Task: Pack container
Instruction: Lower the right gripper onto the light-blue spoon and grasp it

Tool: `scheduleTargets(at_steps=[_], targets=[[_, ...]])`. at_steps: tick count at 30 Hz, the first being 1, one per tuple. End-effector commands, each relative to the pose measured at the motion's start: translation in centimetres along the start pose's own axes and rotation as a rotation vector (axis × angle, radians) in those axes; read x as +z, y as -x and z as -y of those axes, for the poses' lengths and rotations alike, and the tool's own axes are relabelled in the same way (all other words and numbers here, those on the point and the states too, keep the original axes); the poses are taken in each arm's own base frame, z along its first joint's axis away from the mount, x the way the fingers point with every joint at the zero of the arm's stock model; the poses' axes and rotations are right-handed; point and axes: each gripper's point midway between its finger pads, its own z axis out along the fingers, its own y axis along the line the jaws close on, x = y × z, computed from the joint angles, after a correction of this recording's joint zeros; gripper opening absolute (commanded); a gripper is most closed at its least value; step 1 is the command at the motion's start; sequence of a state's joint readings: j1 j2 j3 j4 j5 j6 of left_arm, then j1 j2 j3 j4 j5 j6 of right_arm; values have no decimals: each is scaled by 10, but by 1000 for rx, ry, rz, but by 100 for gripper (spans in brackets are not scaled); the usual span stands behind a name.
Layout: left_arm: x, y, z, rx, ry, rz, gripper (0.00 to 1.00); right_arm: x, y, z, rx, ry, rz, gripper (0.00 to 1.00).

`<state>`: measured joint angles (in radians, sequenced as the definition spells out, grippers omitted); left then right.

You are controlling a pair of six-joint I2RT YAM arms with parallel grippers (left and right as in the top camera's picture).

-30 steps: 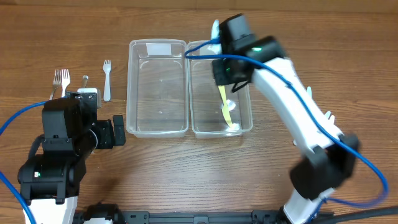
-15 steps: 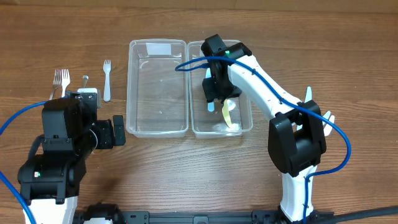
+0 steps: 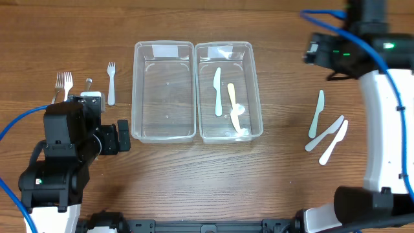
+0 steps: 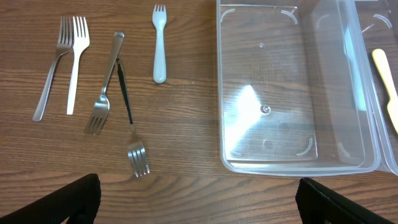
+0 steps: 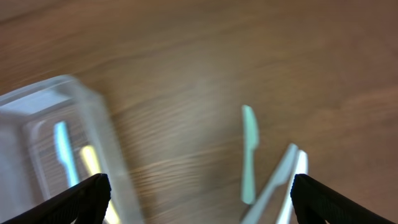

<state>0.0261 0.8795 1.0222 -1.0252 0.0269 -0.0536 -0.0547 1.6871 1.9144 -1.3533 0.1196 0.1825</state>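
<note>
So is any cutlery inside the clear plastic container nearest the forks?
No, the clear plastic container nearest the forks is bare inside; the blue knife and yellow utensil lie in its neighbour.

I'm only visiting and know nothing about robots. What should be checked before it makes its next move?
1. Right gripper open and empty: ok.
2. Left gripper open and empty: ok.
3. Pale blue knife lying flat inside the right container: ok.
4. Left container has room: ok, nothing in it.
5. Loose knives separated for a clean pick: not ok, two lie against each other; the third lies apart.
6. Forks within the left gripper's reach: ok.
</note>
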Motion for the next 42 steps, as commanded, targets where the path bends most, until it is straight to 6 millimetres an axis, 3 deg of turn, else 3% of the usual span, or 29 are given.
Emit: scheduleTargets(at_steps=[1,5,10,14,17,24,30,36,38,42], targets=[[-6,8,3,-12,-17,28,100,39,-21,36,89,-31,-126,95],[-6,9,3,-12,-17,31,100,90,-66,61,114,-70,-260,98],[-6,9,3,-12,-17,31,100,147,-128,59,127,-31,-361,100],[-6,9,3,-12,-17,31,100,171,-159,60,128,-25,-385,100],[-6,9,3,-12,-17,30,100,179,-167,61,121,-23,-381,100],[-6,9,3,-13,-17,30,100,188,-163,58,71,1,-360,100],[-6,9,3,-12,-17,30,100,211,-180,59,69,-4,-428,100],[-6,9,3,-12,-17,29,100,216,-182,59,49,3,-433,100],[-6,9,3,-12,-17,30,100,216,-184,57,51,9,-445,98],[-6,9,3,-12,-17,30,100,215,-186,57,51,9,-452,81]])
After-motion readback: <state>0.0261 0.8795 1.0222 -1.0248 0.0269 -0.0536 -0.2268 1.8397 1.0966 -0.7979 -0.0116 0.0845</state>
